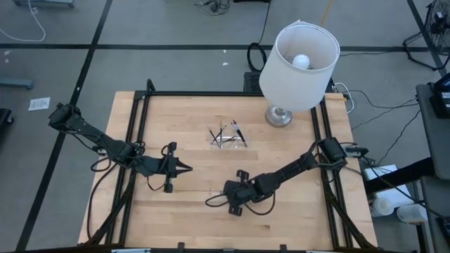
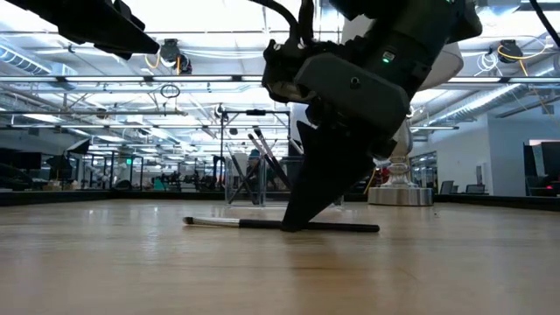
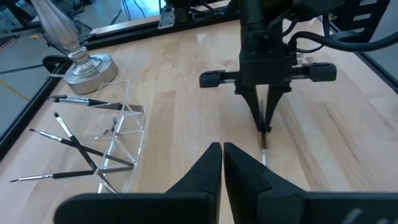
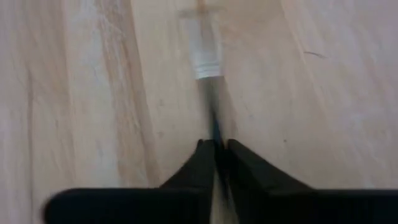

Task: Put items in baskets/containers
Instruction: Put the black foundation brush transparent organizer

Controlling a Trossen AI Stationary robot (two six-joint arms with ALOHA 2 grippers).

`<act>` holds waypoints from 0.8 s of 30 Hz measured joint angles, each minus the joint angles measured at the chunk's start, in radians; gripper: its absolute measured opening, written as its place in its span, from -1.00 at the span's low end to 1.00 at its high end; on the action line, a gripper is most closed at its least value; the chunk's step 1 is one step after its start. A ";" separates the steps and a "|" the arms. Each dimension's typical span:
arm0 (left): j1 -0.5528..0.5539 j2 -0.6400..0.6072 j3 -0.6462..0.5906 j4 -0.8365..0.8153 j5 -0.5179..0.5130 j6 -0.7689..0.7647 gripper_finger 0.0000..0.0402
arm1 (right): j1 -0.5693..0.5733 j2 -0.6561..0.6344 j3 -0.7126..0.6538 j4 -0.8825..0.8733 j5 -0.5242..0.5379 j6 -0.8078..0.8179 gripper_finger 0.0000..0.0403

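Note:
One thin dark brush-like stick [image 2: 350,227] with a silvery end lies flat on the table near the near edge. My right gripper [image 2: 299,223] stands over its middle and is shut on it; the left wrist view shows the same gripper [image 3: 264,127]. The transparent tray [image 1: 228,138] sits mid-table with several more dark sticks [image 3: 74,146] lying crossed in it and leaning over its walls. My left gripper [image 1: 187,168] hovers shut to the left of the right one, pointing toward the table's right; its fingers [image 3: 222,163] touch nothing. My right gripper pinches the stick's dark shaft [image 4: 212,121] between its two fingertips [image 4: 242,163], a little behind the silvery ferrule [image 4: 205,59]. The fingers come from above, pointing down, across the stick. The stick lies flat on the table along its whole length.
A white-shaded lamp [image 1: 299,67] stands on its silver base [image 1: 279,116] at the far right of the table, just right of the tray. A black frame rail [image 1: 137,126] runs along the table's sides. Bare wood lies between the tray and the grippers.

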 joint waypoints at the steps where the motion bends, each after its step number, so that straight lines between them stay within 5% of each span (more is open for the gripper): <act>1: 0.000 0.000 0.000 0.000 0.000 -0.002 -0.87 | 0.000 0.000 -0.001 0.004 0.006 -0.008 -0.92; 12: -0.016 0.000 0.000 0.034 0.003 0.043 -0.87 | 0.009 -0.017 -0.005 0.124 0.069 -0.073 -0.99; 19: -0.164 -0.003 -0.043 0.317 0.055 0.312 -0.87 | 0.063 -0.106 -0.004 0.215 0.216 -0.210 -1.00; 24: -0.217 -0.003 -0.059 0.376 0.008 0.362 -0.87 | 0.120 -0.223 -0.120 0.373 0.326 -0.326 -1.00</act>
